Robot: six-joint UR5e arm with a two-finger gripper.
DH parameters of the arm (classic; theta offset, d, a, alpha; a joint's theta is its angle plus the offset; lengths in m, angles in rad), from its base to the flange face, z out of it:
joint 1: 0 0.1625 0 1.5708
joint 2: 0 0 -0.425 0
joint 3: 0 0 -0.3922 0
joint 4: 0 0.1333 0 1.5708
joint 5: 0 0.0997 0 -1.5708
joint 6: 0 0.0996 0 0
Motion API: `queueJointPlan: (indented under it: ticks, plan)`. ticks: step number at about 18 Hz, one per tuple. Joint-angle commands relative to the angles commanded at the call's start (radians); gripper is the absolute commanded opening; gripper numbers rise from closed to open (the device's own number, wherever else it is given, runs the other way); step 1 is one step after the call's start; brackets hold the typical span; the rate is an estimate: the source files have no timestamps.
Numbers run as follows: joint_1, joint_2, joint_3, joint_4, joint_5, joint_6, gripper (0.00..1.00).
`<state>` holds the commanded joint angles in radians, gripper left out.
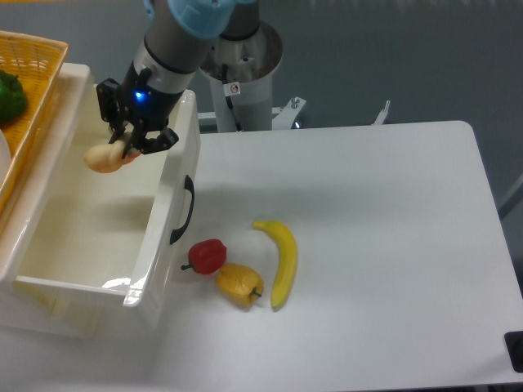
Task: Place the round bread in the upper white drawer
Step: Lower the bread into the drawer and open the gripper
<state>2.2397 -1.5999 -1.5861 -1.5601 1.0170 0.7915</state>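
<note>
We see an evenly, fairly brightly lit scene under soft overhead light. The white rectangular table [368,245] reads slightly grey-blue, and shadows on it are faint: a soft smudge lies under the yellow curved banana [280,260] and the small red pepper [207,256]. A glare patch sits on the near front corner of the glossy white open drawer box [90,237], with a dim shadow on its floor. A small blue light glows on the black two-finger gripper [122,145]. Focus is moderately sharp; fine detail is soft and slightly grainy
</note>
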Motion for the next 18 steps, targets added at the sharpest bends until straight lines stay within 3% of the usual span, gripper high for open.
queueJointPlan:
  ticks: [4, 6, 10, 12, 18]
  plan:
    - [-0.006, -0.014, -0.002, -0.002, 0.002, 0.0, 0.36]
    - [-0.008, -0.017, -0.003, 0.0, 0.012, 0.0, 0.48]
    - [-0.025, -0.017, -0.006, 0.0, 0.02, 0.002, 0.6]
    - [-0.025, -0.017, -0.006, 0.002, 0.02, 0.003, 0.7]
    - [-0.025, -0.008, -0.005, 0.0, 0.02, 0.006, 0.71]
